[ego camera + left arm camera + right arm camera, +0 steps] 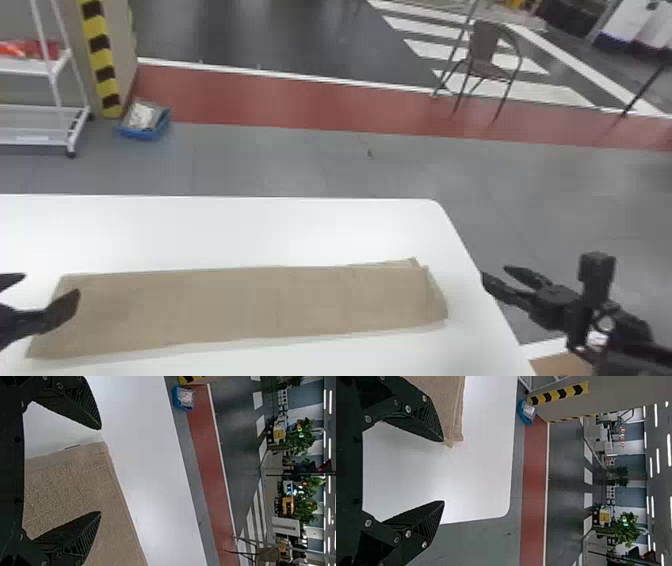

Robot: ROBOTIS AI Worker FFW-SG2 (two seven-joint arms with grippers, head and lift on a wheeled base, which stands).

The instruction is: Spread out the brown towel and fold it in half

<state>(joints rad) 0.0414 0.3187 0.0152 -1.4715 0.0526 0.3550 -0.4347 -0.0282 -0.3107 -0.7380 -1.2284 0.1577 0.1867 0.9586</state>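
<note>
Head view, 12 = straight ahead across the white desk (225, 225), rounded corner at 1. Grey floor (275, 160) past it, then a red strip (280, 105) running across, edged by a white line (320, 81). Dark floor (275, 30) beyond; white stripes (430, 50) and a brown chair (487, 50) at 1. Blue bin (142, 132) at 11, near a yellow-black striped post (100, 55) against grey wall (119, 45). White wheeled rack (60, 65) between 10 and 11. Wrist views: ceiling strip lights (330, 447), green plants (627, 532), blue-grey panels (629, 457) far back.
</note>
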